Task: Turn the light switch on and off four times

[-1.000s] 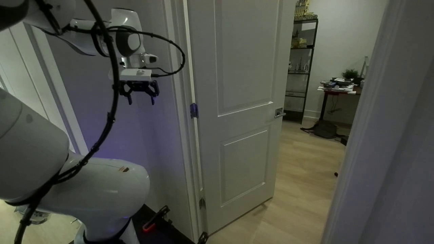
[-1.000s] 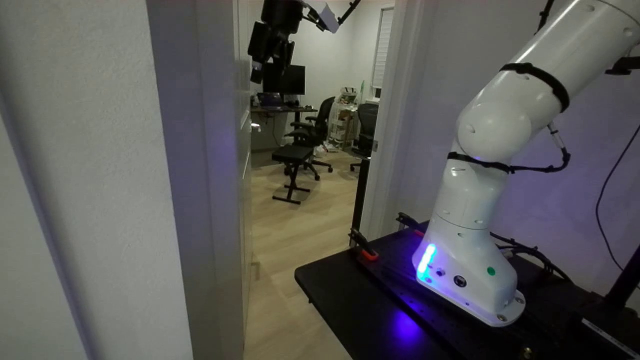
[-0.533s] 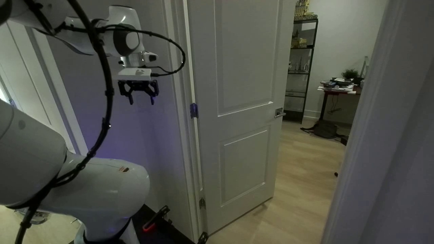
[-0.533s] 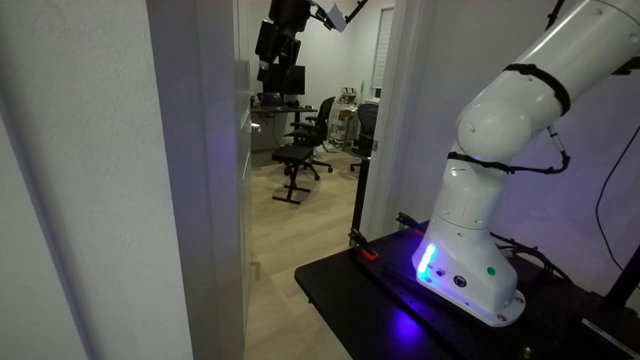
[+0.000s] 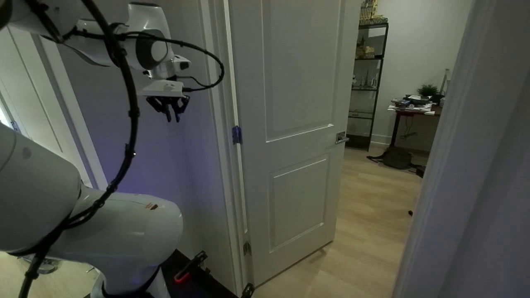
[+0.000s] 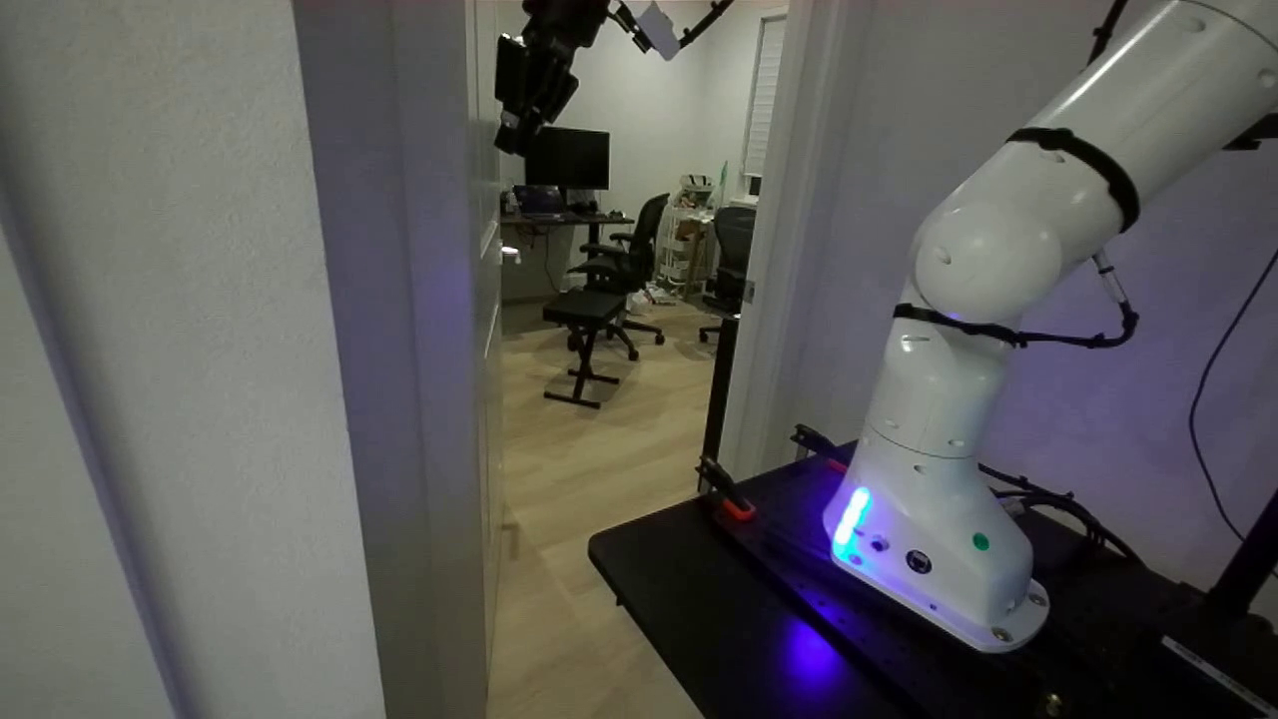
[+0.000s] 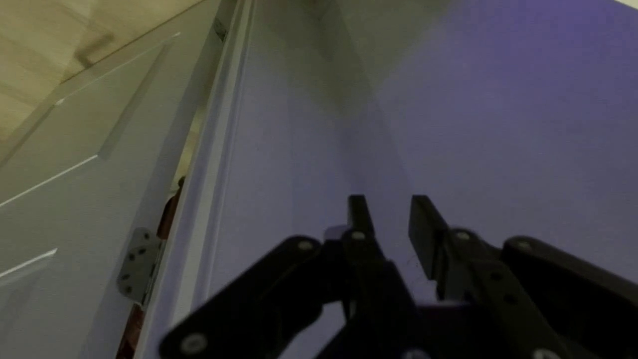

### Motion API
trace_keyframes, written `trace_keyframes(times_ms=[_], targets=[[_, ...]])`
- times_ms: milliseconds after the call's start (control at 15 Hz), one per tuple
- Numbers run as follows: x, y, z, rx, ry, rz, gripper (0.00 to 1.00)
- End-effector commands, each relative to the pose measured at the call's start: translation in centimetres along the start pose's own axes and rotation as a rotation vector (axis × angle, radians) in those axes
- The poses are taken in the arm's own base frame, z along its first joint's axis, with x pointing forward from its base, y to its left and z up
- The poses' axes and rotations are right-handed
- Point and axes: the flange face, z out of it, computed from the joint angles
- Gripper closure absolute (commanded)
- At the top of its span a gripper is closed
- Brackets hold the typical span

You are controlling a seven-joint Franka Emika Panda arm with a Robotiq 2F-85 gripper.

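A white robot arm is standing on a black table, its base glowing blue, and in an exterior view black-and-red clamps are sitting at the table's edge. A black cable is running along the arm. The gripper is pointing down in front of a violet-tinted wall, near a door frame; in the wrist view, the two fingers are standing slightly apart, with the wall showing through the narrow gap. From these views there is no telling where the light switch is sitting. Just past the door frame, a white door is standing open. Farther back, a dark bag is lying on the pale floor near a desk and a black shelf unit; in an exterior view, an office chair is standing behind a low black bench, near a monitor.
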Motion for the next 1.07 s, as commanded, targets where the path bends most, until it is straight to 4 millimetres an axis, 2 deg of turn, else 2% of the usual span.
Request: trace_keyframes(times_ms=[0,267,1000], targets=[[0.3,-0.9,0.4,0.002,0.085,0.001,0.99],[1.1,-2.2,1.4,0.012,0.157,-0.021,1.00],[3.6,-5.2,6.1,0.036,0.250,-0.083,1.00]])
